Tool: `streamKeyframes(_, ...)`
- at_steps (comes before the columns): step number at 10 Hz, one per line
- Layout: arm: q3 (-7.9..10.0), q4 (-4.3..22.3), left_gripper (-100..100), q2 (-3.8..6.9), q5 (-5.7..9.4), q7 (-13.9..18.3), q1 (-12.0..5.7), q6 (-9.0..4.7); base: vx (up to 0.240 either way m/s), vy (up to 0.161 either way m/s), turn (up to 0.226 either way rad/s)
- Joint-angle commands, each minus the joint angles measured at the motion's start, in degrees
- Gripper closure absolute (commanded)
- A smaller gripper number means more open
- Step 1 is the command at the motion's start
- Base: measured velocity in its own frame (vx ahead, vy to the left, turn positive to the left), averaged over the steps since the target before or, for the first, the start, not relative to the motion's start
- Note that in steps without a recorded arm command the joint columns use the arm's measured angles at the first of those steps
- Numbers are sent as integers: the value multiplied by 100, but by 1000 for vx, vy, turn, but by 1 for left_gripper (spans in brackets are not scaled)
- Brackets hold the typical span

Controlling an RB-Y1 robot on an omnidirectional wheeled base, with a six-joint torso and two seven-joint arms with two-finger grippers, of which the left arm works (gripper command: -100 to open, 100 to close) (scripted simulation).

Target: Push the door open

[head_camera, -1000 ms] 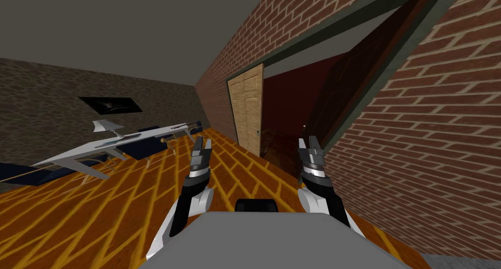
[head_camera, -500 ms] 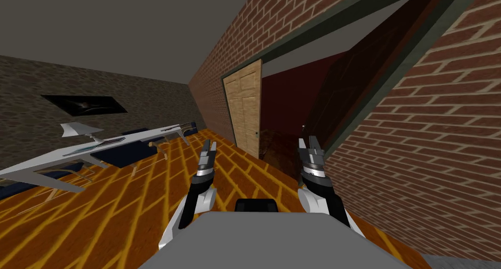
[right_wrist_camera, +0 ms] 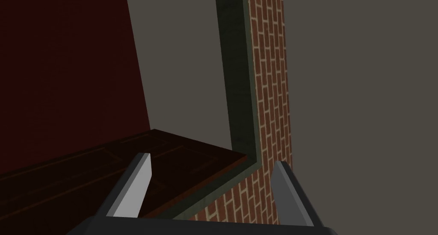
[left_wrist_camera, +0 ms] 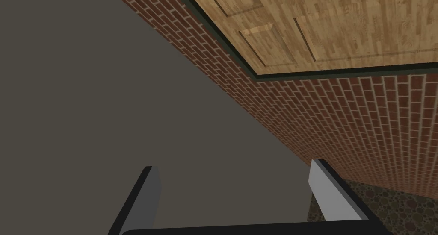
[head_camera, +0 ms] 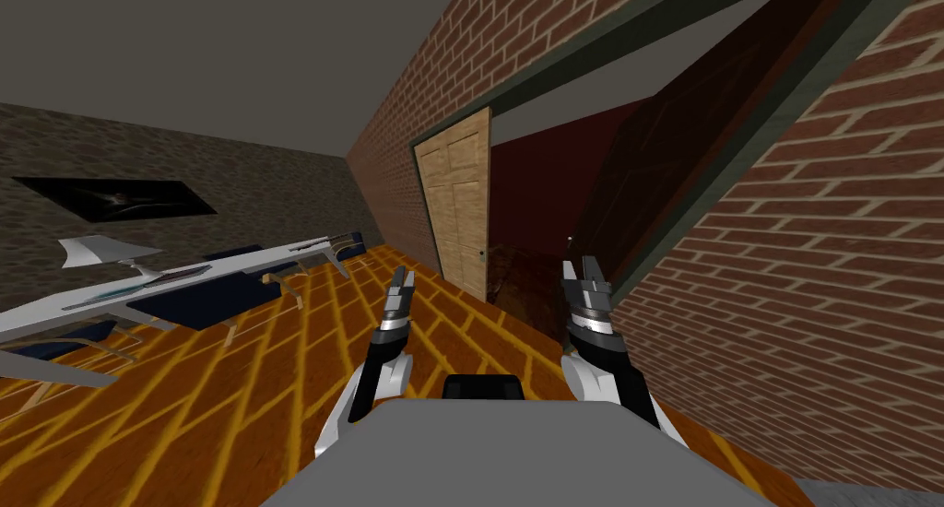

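Red brick wall (head_camera: 811, 280) with pale mortar rises to the right of my right claw (head_camera: 581, 269). The dark red panelled door (head_camera: 664, 160) stands swung inward, ahead of that claw. Its wrist view adds the grey-green frame (right_wrist_camera: 237, 74) beside the door's edge. My left claw (head_camera: 402, 276) faces a pale wood-grain door (left_wrist_camera: 321, 27), whose panels are clearer in the left wrist view. Both claws are spread.

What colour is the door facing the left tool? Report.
The door is light tan wood grain; left wrist view shows it best.
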Motion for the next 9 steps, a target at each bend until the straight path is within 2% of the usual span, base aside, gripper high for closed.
streamKeyframes(1, -40, 202, -100, 22, 2, 26, -49, -29, 104, 3, -62)
streamKeyframes(9, -279, 1190, -100, 99, -5, 137, -311, -126, 97, 13, -70)
